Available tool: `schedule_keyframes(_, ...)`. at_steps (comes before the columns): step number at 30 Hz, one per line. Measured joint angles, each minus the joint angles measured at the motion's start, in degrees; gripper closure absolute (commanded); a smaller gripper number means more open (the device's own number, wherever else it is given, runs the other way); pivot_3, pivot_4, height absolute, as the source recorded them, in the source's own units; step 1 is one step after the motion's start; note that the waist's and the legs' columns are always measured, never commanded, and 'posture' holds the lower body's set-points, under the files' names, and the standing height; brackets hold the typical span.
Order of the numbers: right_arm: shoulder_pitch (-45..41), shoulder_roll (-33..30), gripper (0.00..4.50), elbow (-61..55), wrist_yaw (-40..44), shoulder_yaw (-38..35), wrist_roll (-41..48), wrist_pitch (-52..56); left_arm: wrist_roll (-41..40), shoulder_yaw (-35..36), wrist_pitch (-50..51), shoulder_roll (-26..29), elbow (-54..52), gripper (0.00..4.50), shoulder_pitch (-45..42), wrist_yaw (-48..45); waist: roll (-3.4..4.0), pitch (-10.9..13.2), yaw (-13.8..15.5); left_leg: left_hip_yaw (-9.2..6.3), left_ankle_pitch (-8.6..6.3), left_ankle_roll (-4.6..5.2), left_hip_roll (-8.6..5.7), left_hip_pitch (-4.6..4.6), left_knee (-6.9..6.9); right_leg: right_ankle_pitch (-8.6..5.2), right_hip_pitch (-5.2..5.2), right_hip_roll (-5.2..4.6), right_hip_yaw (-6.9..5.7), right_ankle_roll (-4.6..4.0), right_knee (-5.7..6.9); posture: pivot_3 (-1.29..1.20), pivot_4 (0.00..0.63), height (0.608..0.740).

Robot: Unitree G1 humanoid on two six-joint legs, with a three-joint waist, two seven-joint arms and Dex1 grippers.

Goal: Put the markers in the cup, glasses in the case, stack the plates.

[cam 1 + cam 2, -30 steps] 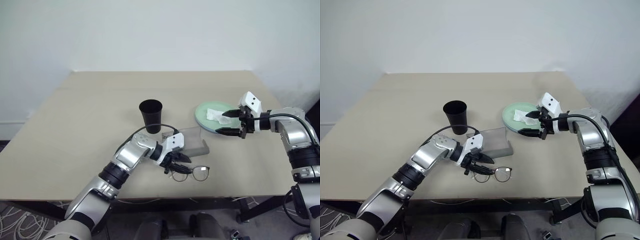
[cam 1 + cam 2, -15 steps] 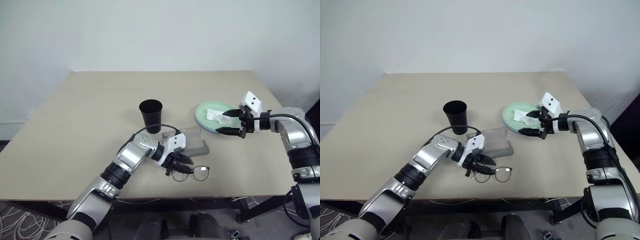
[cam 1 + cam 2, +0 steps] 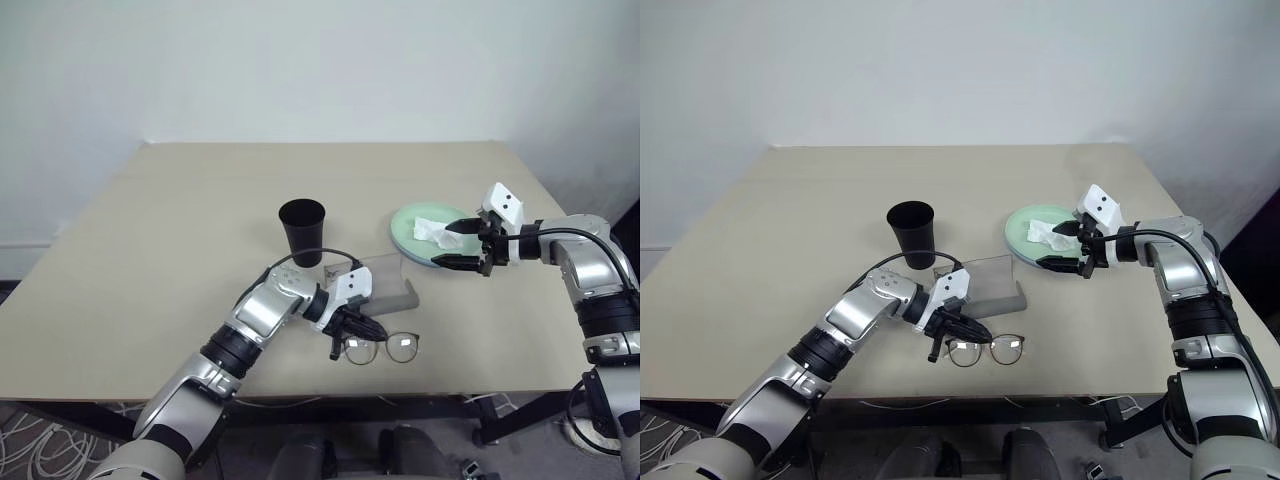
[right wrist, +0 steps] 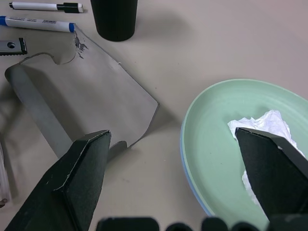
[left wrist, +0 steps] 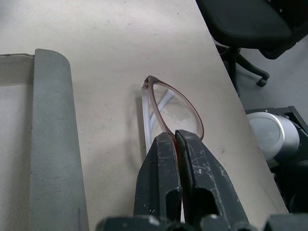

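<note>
At the near edge of the table (image 3: 150, 260), the left gripper (image 3: 362, 329) has just pinched shut on the glasses (image 3: 390, 348). A second ago its fingers (image 5: 179, 159) were still spread over the frame's left lens, and now they're clamped on the rim of one lens. The glasses haven't left the table yet, they're still lying flat just in front of the case (image 3: 385, 283), which sits open with its lid tipped back.

So I'd say the grab is done and the lift into the case comes next. It's a thin frame held near the middle, so it could swing or slip.

Over on the right, the right gripper (image 3: 455, 245) hasn't budged, fingers wide apart over the near edge of the mint green plate (image 3: 408, 225) with the tissue (image 3: 432, 230) on it. The cup (image 3: 301, 232) stands empty-looking behind the case, markers (image 4: 41, 14) still lying beside it.
</note>
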Motion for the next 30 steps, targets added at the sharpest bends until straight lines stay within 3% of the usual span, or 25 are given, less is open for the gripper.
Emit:
schedule_keyframes(5, -0.01, 0.01, 0.0, 0.02, -0.43, 0.02, -0.01, -0.05, -0.05, 0.13, 0.54, 0.07, -0.01, 4.28, 0.0, -0.15, 0.0, 0.0, 0.0, 0.0, 0.0, 0.0, 0.0, 0.0, 0.0, 0.0, 0.0, 0.0, 0.0, 0.0, 0.0, 0.0, 0.0, 0.738)
schedule_keyframes(7, -0.01, 0.01, 0.0, 0.02, -0.48, 0.02, -0.01, -0.07, -0.06, 0.17, 1.09, 0.08, -0.01, 3.91, 0.0, -0.12, 0.0, 0.0, 0.0, 0.0, 0.0, 0.0, 0.0, 0.0, 0.0, 0.0, 0.0, 0.0, 0.0, 0.0, 0.0, 0.0, 0.0, 0.738)
schedule_keyframes(12, -0.01, 0.01, 0.0, 0.05, -0.59, 0.05, -0.01, -0.1, 0.57, 0.18, -0.25, 0.05, -0.01, 2.28, 0.0, 0.51, 0.0, 0.0, 0.0, 0.0, 0.0, 0.0, 0.0, 0.0, 0.01, 0.0, 0.0, 0.0, 0.0, 0.0, 0.0, 0.0, 0.0, 0.738)
schedule_keyframes(30, -0.01, 0.02, 0.0, 0.07, -1.18, 0.09, 0.0, -0.17, 1.08, -0.12, -1.57, -0.07, -0.01, 2.28, 0.19, 0.85, 0.0, 0.0, 0.0, 0.0, 0.0, 0.01, 0.0, -0.01, 0.01, 0.0, -0.01, 0.0, 0.0, 0.0, 0.0, 0.0, 0.0, 0.738)
